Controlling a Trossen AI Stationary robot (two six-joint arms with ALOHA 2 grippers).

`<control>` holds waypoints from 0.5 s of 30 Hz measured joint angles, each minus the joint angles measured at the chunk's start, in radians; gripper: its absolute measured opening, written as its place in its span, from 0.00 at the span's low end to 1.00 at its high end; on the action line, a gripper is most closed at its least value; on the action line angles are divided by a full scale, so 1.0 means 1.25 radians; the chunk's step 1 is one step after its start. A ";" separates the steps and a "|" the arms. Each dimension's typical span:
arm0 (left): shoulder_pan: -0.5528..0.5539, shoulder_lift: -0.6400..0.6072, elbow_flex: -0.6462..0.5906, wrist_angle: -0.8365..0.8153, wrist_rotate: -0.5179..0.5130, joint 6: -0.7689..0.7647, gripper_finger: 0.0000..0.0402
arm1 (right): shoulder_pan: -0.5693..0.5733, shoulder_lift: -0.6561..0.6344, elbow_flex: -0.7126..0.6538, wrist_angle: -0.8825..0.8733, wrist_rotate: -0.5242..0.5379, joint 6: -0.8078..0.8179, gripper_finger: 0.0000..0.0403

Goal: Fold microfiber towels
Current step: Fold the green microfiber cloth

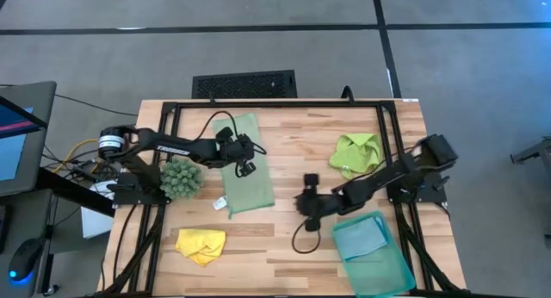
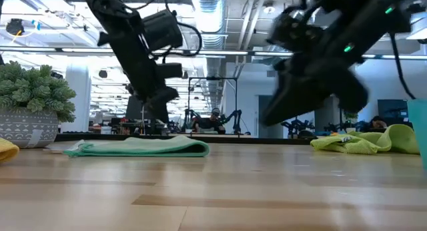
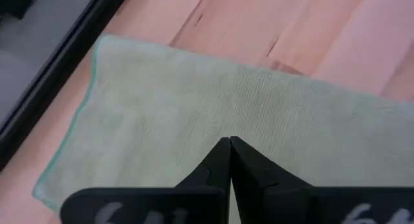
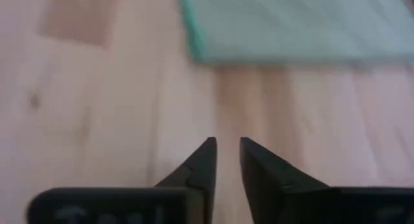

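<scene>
Teal tray [image 1: 398, 272] holds a folded light blue towel [image 1: 361, 238]. Right gripper [image 4: 225, 160]: jaws slightly parted, empty, above bare table [image 1: 284, 238]. Left gripper [image 3: 229, 160]: jaws pressed together over sage towel [image 1: 244, 164].

We count four towels: one sage green towel [image 1: 245, 164], one lime towel [image 1: 355, 152], one yellow towel [image 1: 201, 245], one light blue towel [image 1: 360, 238]. One teal tray [image 1: 389, 274], one spiky plant [image 1: 181, 178], two arms.

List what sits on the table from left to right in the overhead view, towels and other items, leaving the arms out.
Dark-green spiky clump → yellow towel → pale sage green towel → lime green towel. The teal tray with the light blue towel in it overlaps the lime one's span, so its place is unclear.
</scene>
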 joint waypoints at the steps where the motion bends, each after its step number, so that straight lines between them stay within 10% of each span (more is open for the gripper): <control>1: -0.004 -0.014 0.000 -0.014 0.000 -0.004 0.00 | -0.006 0.030 0.001 0.065 -0.019 -0.039 0.26; 15: -0.041 -0.068 0.001 -0.062 0.000 -0.031 0.00 | -0.025 0.308 0.254 0.143 0.082 -0.325 0.42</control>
